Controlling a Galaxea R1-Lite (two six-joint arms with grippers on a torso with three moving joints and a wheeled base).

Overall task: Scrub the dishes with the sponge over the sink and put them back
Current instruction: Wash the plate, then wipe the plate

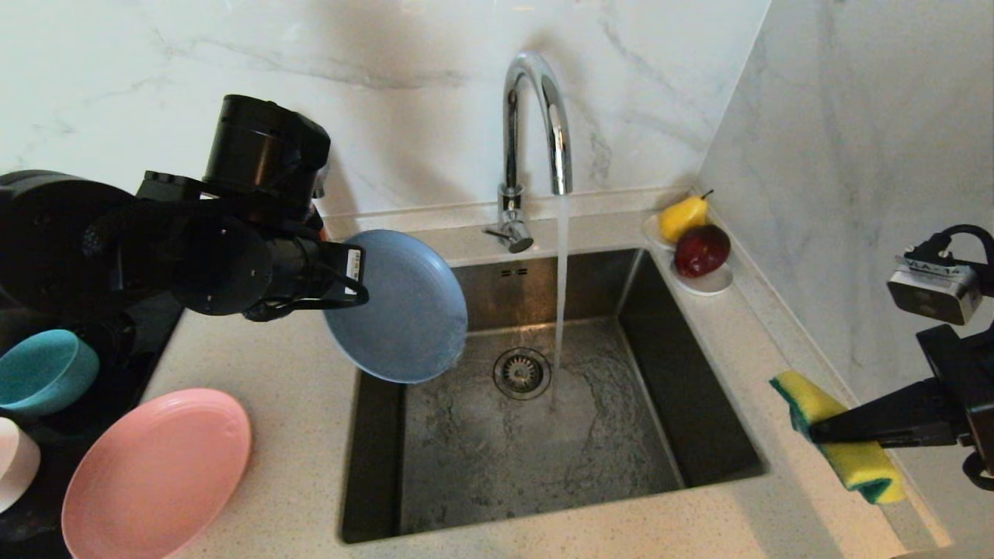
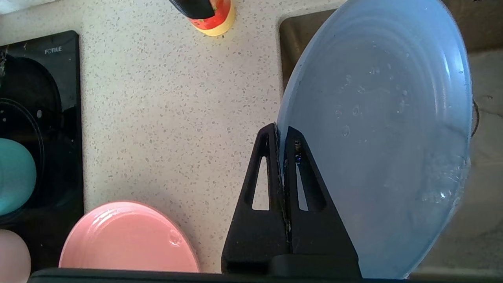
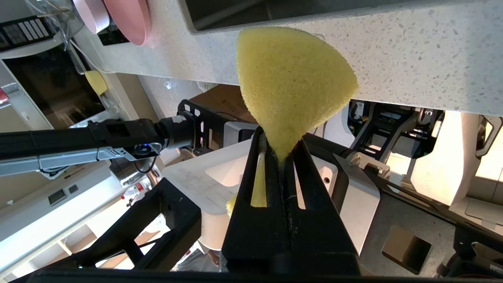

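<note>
So I've got the blue plate (image 1: 404,310) pinched by its rim in my left gripper (image 2: 282,133), jaws clamped right down on the edge, holding it tilted over the sink's (image 1: 699,435) far-left corner. It's wet, with droplets all over it, so I'd guess it's mid-wash or rinsed. My right gripper (image 3: 279,151) is squeezed shut on the sponge (image 1: 842,435), off to the right over the counter, well apart from the plate. Tap (image 1: 536,124) is running. The pink plate (image 1: 155,473), teal bowl (image 1: 43,369) and pale bowl (image 1: 15,462) sit at the left, looking untouched, so probably three more to go.
</note>
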